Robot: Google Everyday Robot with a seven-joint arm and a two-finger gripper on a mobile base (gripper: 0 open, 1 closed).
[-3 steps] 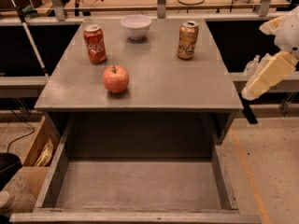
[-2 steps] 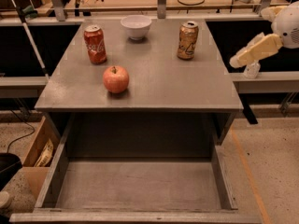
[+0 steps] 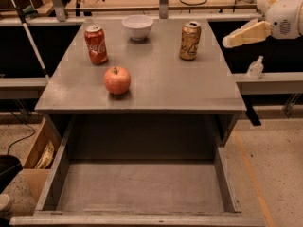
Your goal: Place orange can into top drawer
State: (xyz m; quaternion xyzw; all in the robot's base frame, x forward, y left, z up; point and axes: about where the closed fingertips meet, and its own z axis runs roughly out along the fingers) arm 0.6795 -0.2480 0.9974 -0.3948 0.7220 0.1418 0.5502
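— Where is the gripper [image 3: 228, 41]?
— In the air off the table's [image 3: 189, 89] right edge, pointing toward the orange can [image 3: 190, 40]. Its fingers are spread.
— And the can?
— Upright at the back right of the tabletop, near the gripper but apart from it. The top drawer [image 3: 142, 188] stands open below.

Our gripper [image 3: 228, 41] has swung left and toward the back of the table. It now sits at the right edge, near the orange can [image 3: 190, 40], not touching it.
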